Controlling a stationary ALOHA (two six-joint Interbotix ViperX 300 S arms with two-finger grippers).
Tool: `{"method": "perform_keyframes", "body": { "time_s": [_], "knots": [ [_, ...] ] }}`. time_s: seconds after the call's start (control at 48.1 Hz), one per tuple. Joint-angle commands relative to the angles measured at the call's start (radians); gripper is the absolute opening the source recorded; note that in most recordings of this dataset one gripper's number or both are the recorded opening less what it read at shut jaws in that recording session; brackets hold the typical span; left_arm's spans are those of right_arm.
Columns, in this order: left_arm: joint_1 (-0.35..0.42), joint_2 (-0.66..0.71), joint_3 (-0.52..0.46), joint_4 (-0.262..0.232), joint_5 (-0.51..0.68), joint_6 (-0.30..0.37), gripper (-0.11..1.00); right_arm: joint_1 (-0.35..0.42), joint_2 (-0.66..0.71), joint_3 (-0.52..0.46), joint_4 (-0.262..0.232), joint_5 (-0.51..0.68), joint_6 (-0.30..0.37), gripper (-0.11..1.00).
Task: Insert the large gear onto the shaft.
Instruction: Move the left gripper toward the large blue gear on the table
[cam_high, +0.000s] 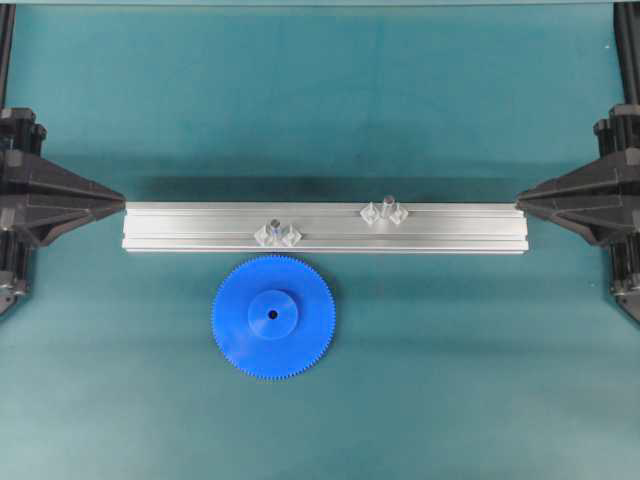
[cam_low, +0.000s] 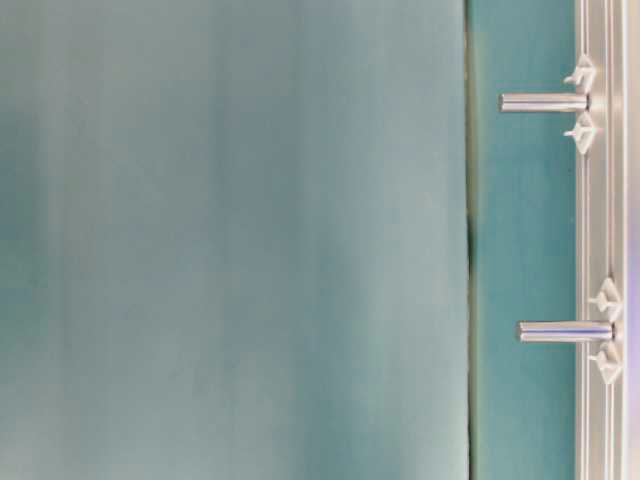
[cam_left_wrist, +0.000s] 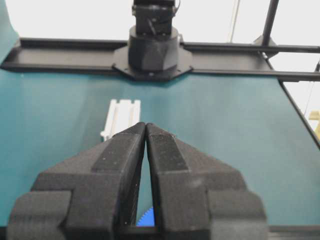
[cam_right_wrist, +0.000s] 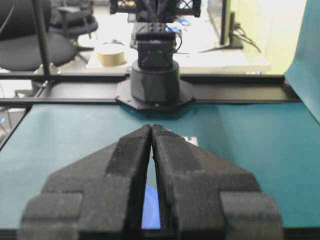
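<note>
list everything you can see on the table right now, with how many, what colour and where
gear: one, bright blue, flat on the mat in front of the rail, left of centre.
rail: one, silver, across the middle of the table.
shaft: one, grey, upright on the rail's left half, just behind the gear.
second pin: one, grey, upright on the rail right of centre.
brackets: clear, a pair round each pin.
mat: one, teal, covering the table.
left gripper: one, black, shut, at the rail's left end.
right gripper: one, black, shut, at the rail's right end.

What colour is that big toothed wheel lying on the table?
The large gear is bright blue all over, seen best in the overhead view.
</note>
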Motion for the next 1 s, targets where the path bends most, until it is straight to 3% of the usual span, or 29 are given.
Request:
{"method": "perform_keyframes", "body": {
  "time_s": [0.0, 0.104, 0.208, 0.458, 0.77, 0.978],
  "knots": [
    [-0.012, 0.02, -0.028, 0.014, 0.014, -0.014, 0.11, -0.002, 0.014, -0.023, 0.005, -0.003, -0.005, 0.16],
    [-0.026, 0.049, -0.058, 0.015, 0.066, -0.046, 0.04, -0.002, 0.014, -0.035, 0.026, 0.11, 0.002, 0.26],
    [-0.038, 0.083, -0.1, 0.015, 0.14, -0.084, 0.01, -0.005, 0.012, -0.061, 0.026, 0.225, 0.003, 0.18],
    [-0.061, 0.173, -0.179, 0.014, 0.255, -0.097, 0.01, -0.052, 0.017, -0.101, 0.026, 0.382, 0.005, 0.2],
    [-0.063, 0.362, -0.276, 0.015, 0.37, -0.1, 0.01, -0.067, 0.041, -0.124, 0.026, 0.428, 0.005, 0.29],
    [-0.074, 0.472, -0.311, 0.014, 0.377, -0.101, 0.07, -0.067, 0.041, -0.12, 0.026, 0.433, 0.005, 0.47]
  ]
}}
